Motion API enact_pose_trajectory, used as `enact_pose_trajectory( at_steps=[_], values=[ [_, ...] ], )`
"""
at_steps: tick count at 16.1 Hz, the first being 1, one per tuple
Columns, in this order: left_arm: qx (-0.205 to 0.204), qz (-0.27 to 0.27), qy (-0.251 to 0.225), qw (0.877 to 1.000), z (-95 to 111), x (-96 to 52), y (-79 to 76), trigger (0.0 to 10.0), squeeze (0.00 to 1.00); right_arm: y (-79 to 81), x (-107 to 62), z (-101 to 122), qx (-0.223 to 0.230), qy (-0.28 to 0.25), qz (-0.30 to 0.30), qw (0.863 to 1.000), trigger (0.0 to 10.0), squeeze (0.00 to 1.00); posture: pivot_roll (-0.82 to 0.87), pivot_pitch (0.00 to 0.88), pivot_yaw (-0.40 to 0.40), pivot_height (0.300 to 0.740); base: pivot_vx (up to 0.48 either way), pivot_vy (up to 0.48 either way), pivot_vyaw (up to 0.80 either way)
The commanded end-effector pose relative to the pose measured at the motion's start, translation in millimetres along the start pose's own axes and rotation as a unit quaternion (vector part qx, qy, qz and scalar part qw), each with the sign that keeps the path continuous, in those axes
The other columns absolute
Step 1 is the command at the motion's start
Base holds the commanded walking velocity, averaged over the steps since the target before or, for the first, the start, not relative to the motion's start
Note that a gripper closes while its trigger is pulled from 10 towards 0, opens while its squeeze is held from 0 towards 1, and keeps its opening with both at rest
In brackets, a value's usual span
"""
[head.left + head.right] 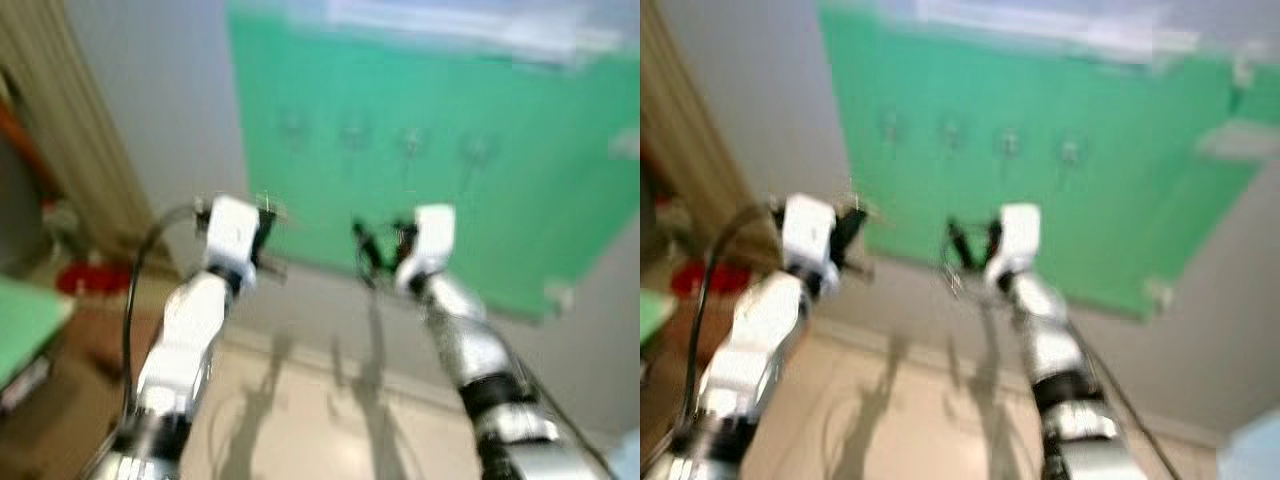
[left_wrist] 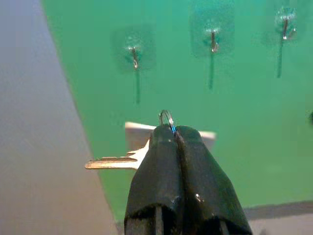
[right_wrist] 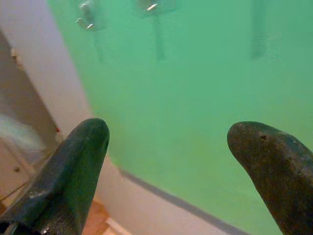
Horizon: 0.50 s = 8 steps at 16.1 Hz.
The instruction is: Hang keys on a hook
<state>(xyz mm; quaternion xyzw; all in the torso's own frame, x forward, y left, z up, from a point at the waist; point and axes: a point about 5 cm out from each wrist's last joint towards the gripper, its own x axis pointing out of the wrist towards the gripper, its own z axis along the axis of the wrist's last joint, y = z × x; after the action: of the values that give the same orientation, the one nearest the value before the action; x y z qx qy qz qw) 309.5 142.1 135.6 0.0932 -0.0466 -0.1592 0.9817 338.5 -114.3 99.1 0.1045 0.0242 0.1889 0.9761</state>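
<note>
A green board (image 1: 520, 180) on the wall carries a row of small clear hooks (image 2: 133, 53). My left gripper (image 2: 168, 134) is raised before the board, below the hooks, shut on a brass key (image 2: 115, 161); its small ring (image 2: 166, 117) pokes out above the fingertips. In the eye views, which are blurred, the left gripper (image 1: 265, 235) sits left of the right gripper (image 1: 378, 245). The right gripper (image 3: 166, 134) is also held up near the board, open, with nothing between its fingers (image 3: 83, 147).
A grey wall (image 1: 170, 110) surrounds the green board. A beige floor (image 1: 300, 420) lies below, with the arms' shadows on it. At the left are a ribbed beige panel (image 1: 70, 140), something red (image 1: 85, 278) and a green-topped surface (image 1: 20, 325).
</note>
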Motion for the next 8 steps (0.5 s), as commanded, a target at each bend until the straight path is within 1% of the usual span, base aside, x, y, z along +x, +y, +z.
enact_pose_trajectory(
  at_steps=[1,2,4,5,6,7,8],
  values=[
    [0.009,0.008,-0.006,1.000,2.9,0.0,9.6,0.0,0.00,9.5,3.5,5.1,-0.005,-0.013,0.017,1.000,10.0,0.00,0.11,0.000,0.012,0.740,0.000,0.000,0.00],
    [0.002,0.010,-0.006,1.000,1.7,-0.8,10.1,0.0,0.00,9.8,1.7,3.9,-0.006,-0.013,0.018,1.000,10.0,0.00,0.11,0.000,0.012,0.740,0.000,0.322,0.00],
    [0.001,0.014,0.001,1.000,-1.5,-1.3,10.6,0.0,0.00,9.3,-0.7,2.0,-0.007,-0.012,0.017,1.000,10.0,0.00,0.10,0.000,0.014,0.740,0.000,0.480,0.00],
    [0.010,0.009,0.007,1.000,-4.1,-0.9,9.4,0.0,0.00,10.0,-2.3,-0.6,-0.009,-0.005,0.019,1.000,10.0,0.00,0.10,0.000,0.018,0.740,0.000,0.472,0.00],
    [0.018,0.006,0.008,1.000,-4.3,-0.2,9.4,0.0,0.00,11.2,-2.6,-3.3,-0.006,0.005,0.020,1.000,10.0,0.00,0.10,0.000,0.019,0.740,0.289,0.382,-0.73],
    [0.031,0.001,0.011,0.999,-3.8,2.3,10.2,0.0,0.00,11.6,-3.4,-4.6,-0.007,0.007,0.021,1.000,10.0,0.00,0.10,0.000,0.020,0.740,0.428,0.000,-0.69],
    [0.033,0.000,0.017,0.999,-4.8,4.2,11.7,0.0,0.00,11.5,-4.0,-5.4,-0.008,0.009,0.022,1.000,10.0,0.00,0.09,0.000,0.022,0.740,0.000,0.000,-0.69]
  ],
)
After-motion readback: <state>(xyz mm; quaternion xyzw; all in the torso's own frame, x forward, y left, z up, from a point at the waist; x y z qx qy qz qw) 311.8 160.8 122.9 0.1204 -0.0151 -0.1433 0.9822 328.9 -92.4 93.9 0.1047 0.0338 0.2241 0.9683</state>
